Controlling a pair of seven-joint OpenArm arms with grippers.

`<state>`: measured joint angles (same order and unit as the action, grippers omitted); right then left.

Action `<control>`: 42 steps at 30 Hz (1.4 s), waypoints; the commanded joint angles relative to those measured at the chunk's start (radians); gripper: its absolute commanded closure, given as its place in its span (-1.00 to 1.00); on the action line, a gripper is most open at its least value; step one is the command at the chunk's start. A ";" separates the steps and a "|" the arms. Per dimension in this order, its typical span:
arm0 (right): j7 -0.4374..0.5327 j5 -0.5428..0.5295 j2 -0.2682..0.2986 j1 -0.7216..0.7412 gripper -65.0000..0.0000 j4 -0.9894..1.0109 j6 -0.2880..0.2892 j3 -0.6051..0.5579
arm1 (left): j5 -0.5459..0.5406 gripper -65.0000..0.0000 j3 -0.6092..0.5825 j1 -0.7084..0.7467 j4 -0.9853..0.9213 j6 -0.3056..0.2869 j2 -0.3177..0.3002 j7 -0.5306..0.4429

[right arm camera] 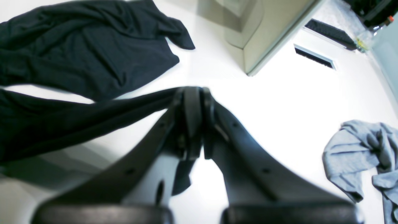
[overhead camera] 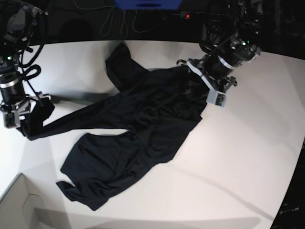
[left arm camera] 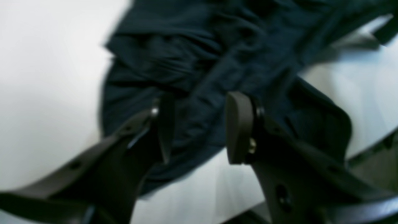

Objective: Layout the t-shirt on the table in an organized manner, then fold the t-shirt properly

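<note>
The plain black, soft-fabric t-shirt lies crumpled and skewed across the middle of the large, smooth white tabletop, with one part drawn out in a long taut band toward the base view's left edge. That band exists because the right hand has its jaws pressed together on the end of it; in the right wrist view the cloth runs straight into the closed tips and a small tail of it hangs below. Judging from the tension, this hold serves to pull a sleeve or hem outward so the garment can be spread flat (which part of the shirt it is, I cannot tell).

The left hand sits at the opposite side of the shirt, on the base view's right, with its jaws standing partly apart. In the blurred left wrist view the dark fabric shows between and behind the two pads, but nothing is pinched, so it holds nothing. Its place over the bunched edge suggests it is lined up to take a second corner, giving the pair two anchor points.

Laying-out seems barely begun: the lower part is still folded over itself near the pale cardboard box corner. A crumpled grey cloth lies well apart from the shirt.
</note>
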<state>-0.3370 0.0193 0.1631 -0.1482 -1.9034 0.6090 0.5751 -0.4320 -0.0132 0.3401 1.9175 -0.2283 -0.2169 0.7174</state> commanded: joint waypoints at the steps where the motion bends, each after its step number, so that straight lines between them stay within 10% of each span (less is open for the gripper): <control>1: 0.032 -0.018 0.014 0.006 1.00 -0.015 -0.005 0.006 | -0.009 0.18 -0.008 -0.002 0.015 0.007 -0.014 -0.020; 25: 0.036 -0.018 -0.053 -0.093 1.00 -0.020 -0.002 -0.007 | 0.051 0.18 0.138 -0.241 -0.428 0.007 -0.016 -0.031; 42: 0.034 -0.018 -0.141 -0.325 1.00 -0.077 -0.002 -0.263 | 0.190 0.18 0.220 -0.643 -0.665 0.004 -0.054 -0.034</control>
<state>-0.3252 0.0181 0.0189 -0.4664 -1.9602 0.6060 0.3107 -0.2363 0.2005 -0.2790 1.2350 -0.2253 -0.2520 0.7006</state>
